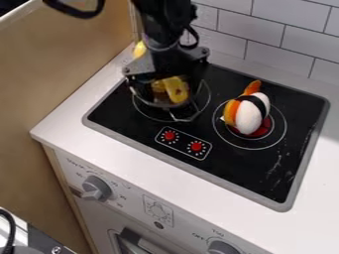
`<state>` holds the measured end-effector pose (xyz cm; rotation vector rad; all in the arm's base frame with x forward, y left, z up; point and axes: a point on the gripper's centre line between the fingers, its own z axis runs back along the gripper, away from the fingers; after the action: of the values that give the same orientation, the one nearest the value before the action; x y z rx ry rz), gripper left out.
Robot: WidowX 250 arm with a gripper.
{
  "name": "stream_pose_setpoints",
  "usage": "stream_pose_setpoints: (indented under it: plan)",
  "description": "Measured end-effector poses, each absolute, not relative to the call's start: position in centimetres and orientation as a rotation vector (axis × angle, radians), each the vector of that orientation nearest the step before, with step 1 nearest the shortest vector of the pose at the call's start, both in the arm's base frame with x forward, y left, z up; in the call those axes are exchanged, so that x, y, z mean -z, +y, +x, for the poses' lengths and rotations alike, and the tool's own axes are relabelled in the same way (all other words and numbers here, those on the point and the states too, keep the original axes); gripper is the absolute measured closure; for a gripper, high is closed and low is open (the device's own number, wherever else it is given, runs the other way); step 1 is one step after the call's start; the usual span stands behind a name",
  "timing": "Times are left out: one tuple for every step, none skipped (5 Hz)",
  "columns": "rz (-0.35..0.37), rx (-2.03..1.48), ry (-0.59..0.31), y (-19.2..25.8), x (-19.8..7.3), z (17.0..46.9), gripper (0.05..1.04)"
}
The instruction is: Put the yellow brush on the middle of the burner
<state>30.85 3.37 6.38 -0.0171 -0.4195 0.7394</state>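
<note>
Hanging at upper left, gripper [167, 101] above the burner [149, 115], beside yellow item [175, 90]. It is mostly open; cannot tell its hold.

One white bench [79, 106], one black cooktop [228, 171], two ringed burners [275, 140], two red dials [170, 135], two grey knobs [96, 188], one grey handle [134, 243], one toy sushi piece [248, 116], one robot arm [161, 22]; yellow shapes [176, 89] beside the arm, their number unclear.
</note>
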Motion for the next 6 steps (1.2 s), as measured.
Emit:
stream_pose_setpoints:
  plan:
    - [-0.047,-0.708,-0.439,3.8,-5.8,31.3,0.112]
    - [-0.047,-0.691,-0.433,4.4,-5.2,31.3,0.377]
    - [-0.048,-0.672,-0.39,4.6,-5.1,30.8,0.673]
    - [-0.049,-0.668,-0.359,4.5,-5.4,30.8,0.901]
    - [-0.05,-0.667,-0.341,4.7,-5.8,30.9,1.0]
    - [-0.049,-0.654,-0.336,4.9,-6.2,31.1,1.006]
